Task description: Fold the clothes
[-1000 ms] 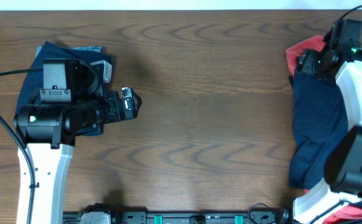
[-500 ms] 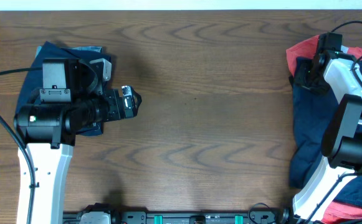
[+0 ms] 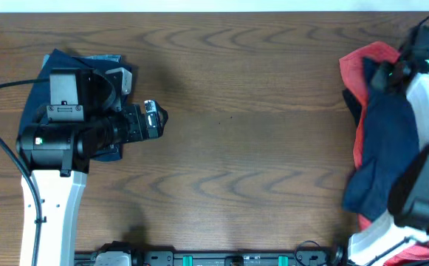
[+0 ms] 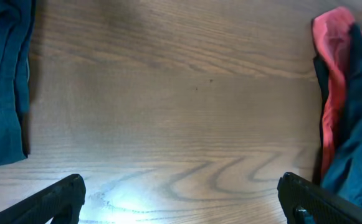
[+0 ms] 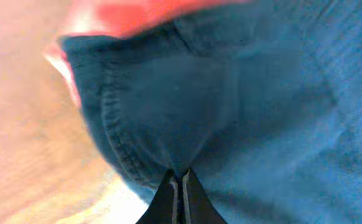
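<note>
The clothes lie in two places. A dark navy pair of shorts (image 3: 388, 140) is crumpled at the right table edge on top of a red garment (image 3: 362, 63). My right gripper (image 3: 378, 77) is at the shorts' upper end, shut on a pinch of the navy cloth (image 5: 187, 106) beside a stitched seam, with red cloth (image 5: 143, 12) behind. A second navy garment (image 3: 114, 63) lies folded at the far left, mostly under my left arm. My left gripper (image 3: 155, 118) hangs open over bare wood, its fingers (image 4: 56, 199) wide apart and holding nothing.
The wooden table (image 3: 244, 133) stretches between the two piles. In the left wrist view the folded navy garment (image 4: 3, 81) is at the left border and the red garment (image 4: 330, 74) at the right. The arms' base rail (image 3: 236, 258) runs along the near edge.
My right gripper closed on the navy shorts and pulled their upper end rightward, baring more red cloth along the left side. The left arm has not moved.
</note>
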`<state>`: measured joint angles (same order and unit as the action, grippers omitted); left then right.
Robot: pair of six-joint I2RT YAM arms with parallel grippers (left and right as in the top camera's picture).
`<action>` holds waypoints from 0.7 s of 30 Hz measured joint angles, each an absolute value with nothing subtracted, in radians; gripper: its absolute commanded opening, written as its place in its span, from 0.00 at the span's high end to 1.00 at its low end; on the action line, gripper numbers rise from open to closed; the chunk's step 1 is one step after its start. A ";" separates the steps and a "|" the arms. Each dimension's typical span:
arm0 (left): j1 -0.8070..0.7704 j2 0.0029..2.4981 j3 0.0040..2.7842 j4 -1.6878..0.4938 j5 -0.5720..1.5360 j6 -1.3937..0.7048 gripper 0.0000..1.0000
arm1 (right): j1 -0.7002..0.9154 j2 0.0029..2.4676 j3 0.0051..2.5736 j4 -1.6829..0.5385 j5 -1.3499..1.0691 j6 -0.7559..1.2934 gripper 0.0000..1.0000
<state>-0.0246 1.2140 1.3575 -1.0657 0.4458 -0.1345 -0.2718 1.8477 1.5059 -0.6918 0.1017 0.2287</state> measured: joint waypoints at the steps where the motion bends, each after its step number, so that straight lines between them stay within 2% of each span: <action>1: -0.025 1.214 1.358 -1.062 0.446 -0.134 0.01 | -0.273 1.803 1.506 -0.682 0.101 0.212 0.99; 9: -0.025 1.174 1.404 -1.030 0.424 -0.134 0.02 | -0.248 1.612 1.509 -0.694 -0.059 0.111 0.98; 13: -0.025 1.113 1.446 -1.029 0.340 -0.134 0.02 | -0.110 1.551 1.508 -0.744 -0.161 0.088 0.98; 15: -0.025 1.079 1.464 -1.028 0.286 -0.134 0.02 | 0.020 1.519 1.509 -0.779 -0.194 0.082 0.96; 16: -0.025 1.061 1.472 -1.029 0.255 -0.134 0.02 | 0.093 1.507 1.509 -0.794 -0.214 0.079 0.93; 17: -0.025 1.044 1.478 -1.029 0.226 -0.134 0.02 | 0.170 1.497 1.510 -0.810 -0.228 0.075 0.85; 19: -0.025 1.013 1.487 -1.026 0.178 -0.134 0.02 | 0.315 1.488 1.510 -0.833 -0.251 0.073 0.60; 21: -0.025 0.991 1.491 -1.024 0.145 -0.130 0.02 | 0.463 1.487 1.510 -0.841 -0.240 0.074 0.41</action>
<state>-0.0246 0.9905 1.4910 -1.0241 0.1452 -0.1303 0.4633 1.4872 1.5105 -0.8413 -0.2398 0.0742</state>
